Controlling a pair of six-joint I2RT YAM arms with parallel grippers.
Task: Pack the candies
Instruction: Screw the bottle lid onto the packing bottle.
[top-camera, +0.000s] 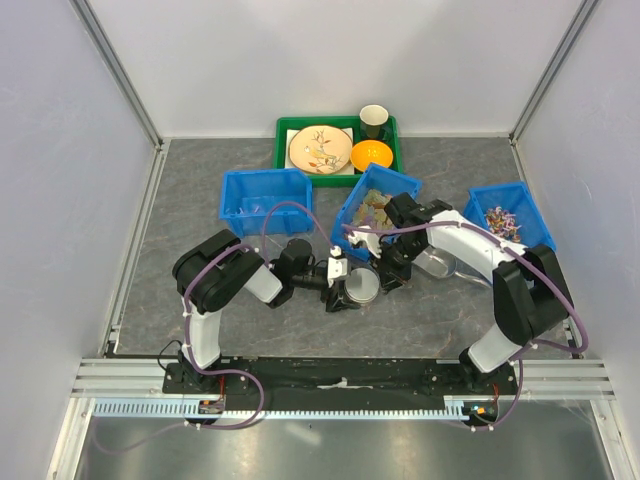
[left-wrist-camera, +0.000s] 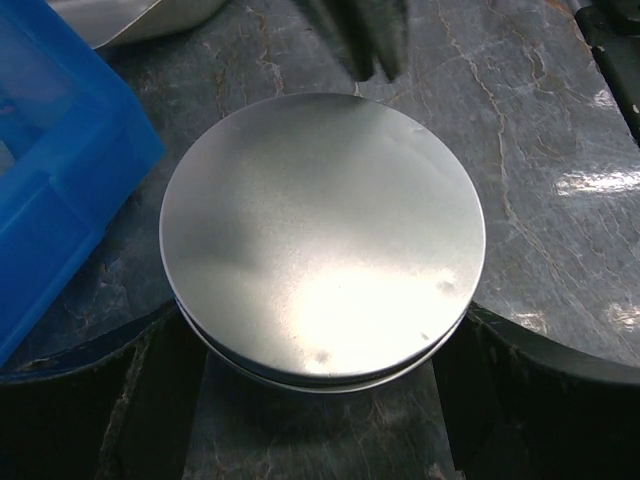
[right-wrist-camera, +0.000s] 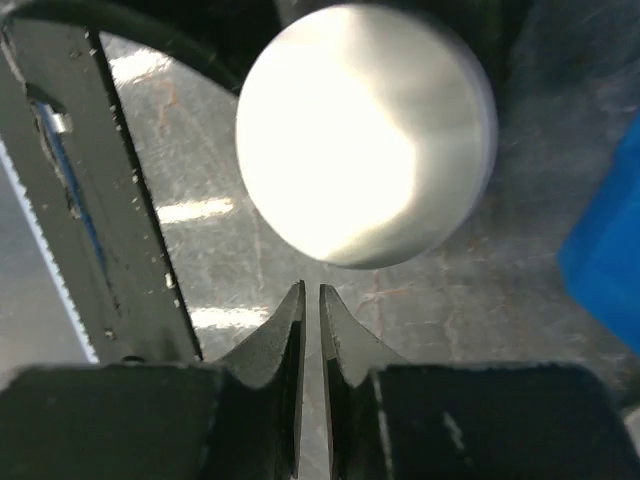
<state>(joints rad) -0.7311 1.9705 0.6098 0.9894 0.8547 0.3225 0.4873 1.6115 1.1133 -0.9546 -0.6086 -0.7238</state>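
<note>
Candies (top-camera: 500, 219): lay heaped in the blue bin right of the round tin (top-camera: 360, 285).
Handling: likely light, slippery wrappers; pinch one across its middle.
Count: too many to count; three blue bins.
Left gripper (top-camera: 350, 287): fingers spread wide around the tin.
Right gripper (right-wrist-camera: 310, 300): fingers closed, empty, just beside the tin.

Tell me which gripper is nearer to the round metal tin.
Left. The left gripper has its open fingers on either side of the round metal tin. The right gripper is shut and sits just beside the tin, apart from it.
</note>
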